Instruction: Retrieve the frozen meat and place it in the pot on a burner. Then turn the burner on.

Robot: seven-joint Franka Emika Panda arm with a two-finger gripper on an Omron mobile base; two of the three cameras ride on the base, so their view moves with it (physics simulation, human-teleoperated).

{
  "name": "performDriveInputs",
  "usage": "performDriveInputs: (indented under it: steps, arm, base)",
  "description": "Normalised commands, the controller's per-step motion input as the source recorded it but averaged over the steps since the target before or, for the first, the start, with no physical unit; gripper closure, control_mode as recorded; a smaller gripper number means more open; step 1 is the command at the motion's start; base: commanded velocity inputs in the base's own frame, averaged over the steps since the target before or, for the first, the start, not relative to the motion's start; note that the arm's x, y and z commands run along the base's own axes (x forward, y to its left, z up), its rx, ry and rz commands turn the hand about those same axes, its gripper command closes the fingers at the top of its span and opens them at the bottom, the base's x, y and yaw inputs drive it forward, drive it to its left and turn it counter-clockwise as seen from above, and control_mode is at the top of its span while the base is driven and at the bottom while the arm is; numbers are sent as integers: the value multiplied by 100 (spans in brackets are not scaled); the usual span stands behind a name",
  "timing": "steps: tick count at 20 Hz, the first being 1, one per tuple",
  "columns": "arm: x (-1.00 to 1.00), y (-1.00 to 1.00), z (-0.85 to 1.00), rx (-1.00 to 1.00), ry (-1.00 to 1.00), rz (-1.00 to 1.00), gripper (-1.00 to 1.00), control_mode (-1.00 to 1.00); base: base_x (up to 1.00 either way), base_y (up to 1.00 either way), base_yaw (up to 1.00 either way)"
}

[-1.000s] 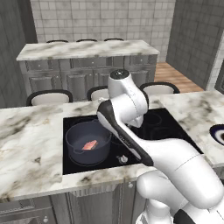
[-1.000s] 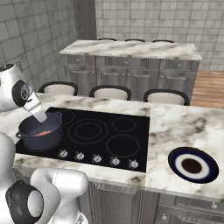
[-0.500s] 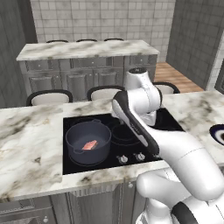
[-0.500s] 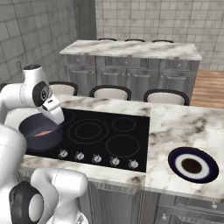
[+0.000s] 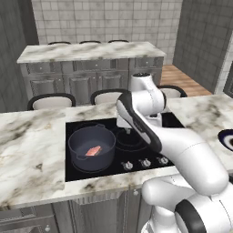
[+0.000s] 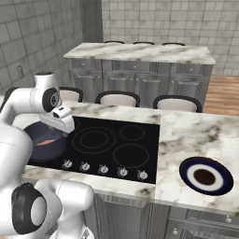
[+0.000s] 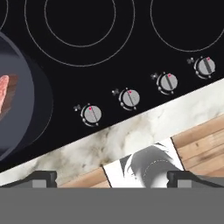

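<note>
The dark grey-blue pot [image 5: 91,146] stands on the front left of the black cooktop [image 5: 150,150], and its base covers most of the burner. The pinkish-red frozen meat [image 5: 93,151] lies flat on the pot's bottom, free of the gripper. In the right base view the pot [image 6: 43,140] and the meat [image 6: 45,142] sit just left of my hand. My gripper [image 7: 113,178] is open and holds nothing. It hovers right of the pot, above the row of silver knobs, with the leftmost knob [image 7: 91,114] closest to the pot [image 7: 17,100].
Several knobs [image 6: 102,169] line the cooktop's front edge, and other ring zones [image 6: 95,139] lie to the right. A dark blue plate [image 6: 206,176] rests on the marble counter at the right. Stools and a marble island [image 5: 86,52] stand behind.
My arm has swung right, from above the pot to over the knob row and cooktop middle. The gripper stays open, and the meat lies still in the pot.
</note>
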Motion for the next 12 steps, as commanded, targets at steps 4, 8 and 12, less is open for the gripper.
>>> performDriveInputs:
  steps: [4, 8, 12]
  arm:
    - [0, 0, -36, 0, 0, 2, -100, -100]
    - [0, 0, -59, 0, 0, 3, -100, -100]
    - [0, 0, -63, 0, -1, 10, -100, -100]
  base:
    - [0, 0, 0]
    - [0, 0, 0]
    - [0, 0, 0]
